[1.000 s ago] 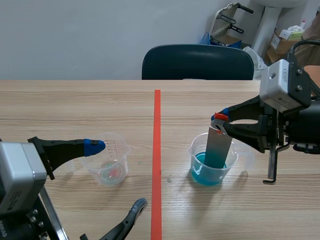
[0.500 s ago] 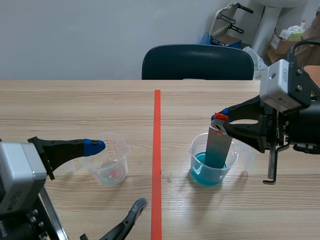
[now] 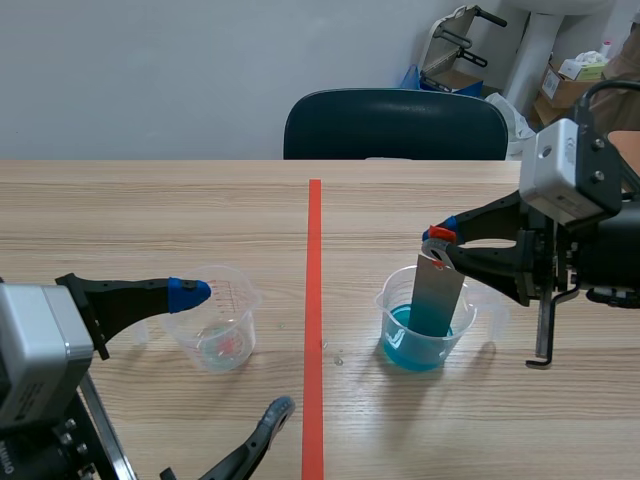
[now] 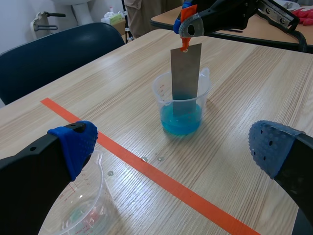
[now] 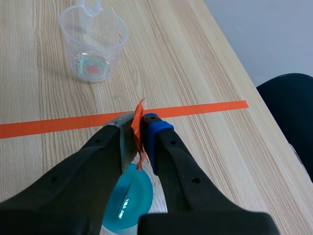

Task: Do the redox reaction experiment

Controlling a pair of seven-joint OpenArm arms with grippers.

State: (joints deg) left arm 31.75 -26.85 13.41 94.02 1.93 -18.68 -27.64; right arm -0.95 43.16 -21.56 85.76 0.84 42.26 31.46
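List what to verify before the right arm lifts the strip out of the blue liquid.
1. Grip: ok. The right gripper is shut on the taped top of the metal strip.
2. Strip immersed: ok. Its lower end stands in the blue liquid.
3. Filled beaker upright: ok.
4. Other arm out of the way: ok. The left gripper is open by the clear beaker, apart from the filled one.
5. Table dry: not ok. There are droplets beside the tape line.
6. Deposit on the strip: cannot tell.
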